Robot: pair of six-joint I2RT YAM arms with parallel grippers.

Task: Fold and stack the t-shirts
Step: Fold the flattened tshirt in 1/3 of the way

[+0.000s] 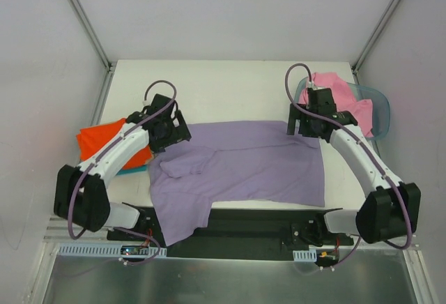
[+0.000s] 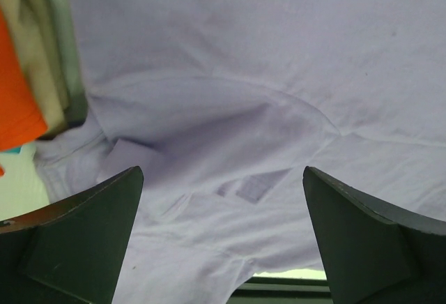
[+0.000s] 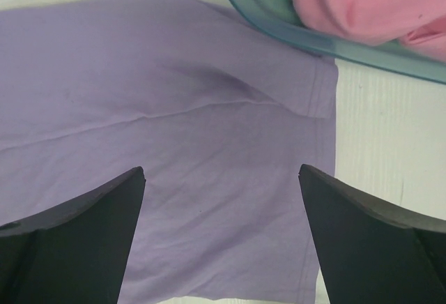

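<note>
- I see the lavender t-shirt [image 1: 244, 168] spread flat mid-table, one corner hanging over the near edge of the table [image 1: 230, 88].
- A small label-like patch [image 2: 251, 187] shows on the cloth. I cannot read any writing on it.
- My left gripper [image 2: 221, 178] stands wide over the shirt's left end, holding nothing.
- My right gripper [image 3: 221, 175] stands wide over its far right corner, holding nothing.
- The orange-red t-shirt [image 1: 101, 143] lies at left atop the teal t-shirt [image 1: 134, 169].
- The pink t-shirt [image 1: 338, 95] sits in the basket [image 1: 380, 112], far right.
</note>
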